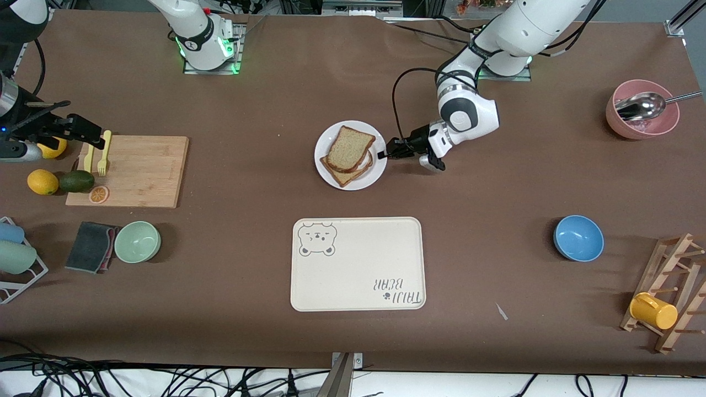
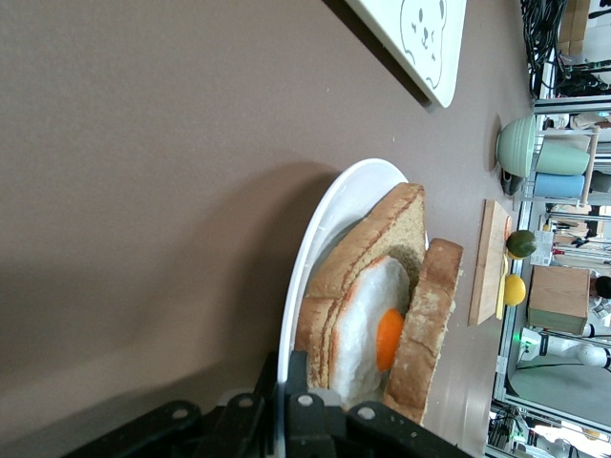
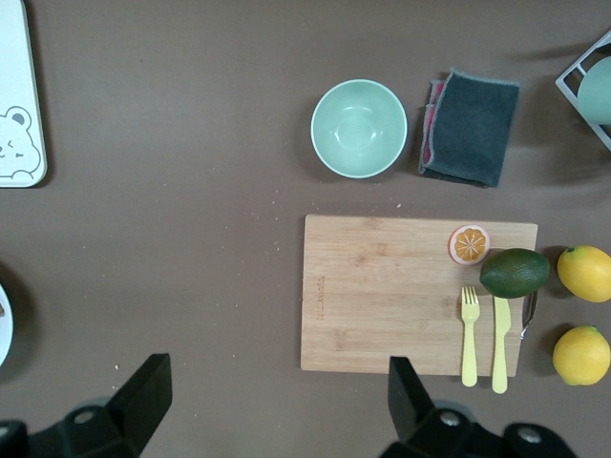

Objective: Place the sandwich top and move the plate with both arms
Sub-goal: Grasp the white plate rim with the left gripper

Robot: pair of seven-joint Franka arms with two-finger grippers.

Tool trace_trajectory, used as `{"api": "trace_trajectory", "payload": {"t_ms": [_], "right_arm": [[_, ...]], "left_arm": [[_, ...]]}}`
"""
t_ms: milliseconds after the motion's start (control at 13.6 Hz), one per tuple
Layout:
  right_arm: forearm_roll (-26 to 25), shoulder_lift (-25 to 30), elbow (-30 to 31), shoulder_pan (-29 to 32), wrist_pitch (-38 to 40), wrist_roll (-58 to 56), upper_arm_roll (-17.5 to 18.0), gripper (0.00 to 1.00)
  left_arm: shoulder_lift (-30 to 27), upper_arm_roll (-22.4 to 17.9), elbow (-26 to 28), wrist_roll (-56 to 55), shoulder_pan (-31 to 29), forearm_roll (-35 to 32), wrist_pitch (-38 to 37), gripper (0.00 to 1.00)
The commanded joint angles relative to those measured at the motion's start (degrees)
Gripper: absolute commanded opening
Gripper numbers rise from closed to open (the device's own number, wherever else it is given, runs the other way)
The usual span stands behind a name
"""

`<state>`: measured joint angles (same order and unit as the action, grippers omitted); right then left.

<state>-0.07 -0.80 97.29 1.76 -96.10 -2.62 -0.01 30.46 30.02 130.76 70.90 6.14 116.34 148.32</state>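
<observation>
gripping the plate at its rim, the left gripper has its fingers clamped on the edge that faces the left arm's end of the desk; the wrist view shows the rim running between the black fingers. the plate sits near the middle of the desk, toward the edge where the arm bases stand, with the tray nearer the front camera. the sandwich top already lies on the plate, leaning askew on the fried egg and the lower slice rather than flat and square. the right gripper hangs with fingers apart over the cutting board at the right arm's end of the desk, waiting. likely risks: a one-sided lift would tip the plate, since only one rim is held, and the glazed, smooth white surface would let the stack slide; the tilted top slice could slip off the slick egg. the bread is porous, speckled and light brown with a darker crust; the plate is round, shallow and thin-rimmed, offering little purchase.
</observation>
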Motion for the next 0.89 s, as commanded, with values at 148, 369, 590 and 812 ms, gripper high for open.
{"api": "trace_trajectory", "payload": {"t_ms": [148, 369, 590, 812], "right_arm": [[0.1, 0.3, -0.6, 0.5, 0.8, -0.9, 0.5, 1.0], [0.1, 0.3, -0.6, 0.5, 0.8, -0.9, 0.4, 1.0], [0.1, 0.3, -0.6, 0.5, 0.8, -0.9, 0.4, 1.0], [0.2, 0.3, -0.6, 0.5, 0.8, -0.9, 0.4, 1.0]], "left_arm": [[-3.3, 0.3, 1.3, 2.6, -1.8, 4.0, -1.5, 0.0], [-4.5, 0.3, 1.5, 2.6, -2.4, 4.1, -2.6, 0.0], [-5.8, 0.3, 1.9, 2.5, -3.4, 4.1, -3.6, 0.0], [-6.0, 0.3, 1.3, 2.5, -4.3, 4.1, -4.4, 0.0]]}}
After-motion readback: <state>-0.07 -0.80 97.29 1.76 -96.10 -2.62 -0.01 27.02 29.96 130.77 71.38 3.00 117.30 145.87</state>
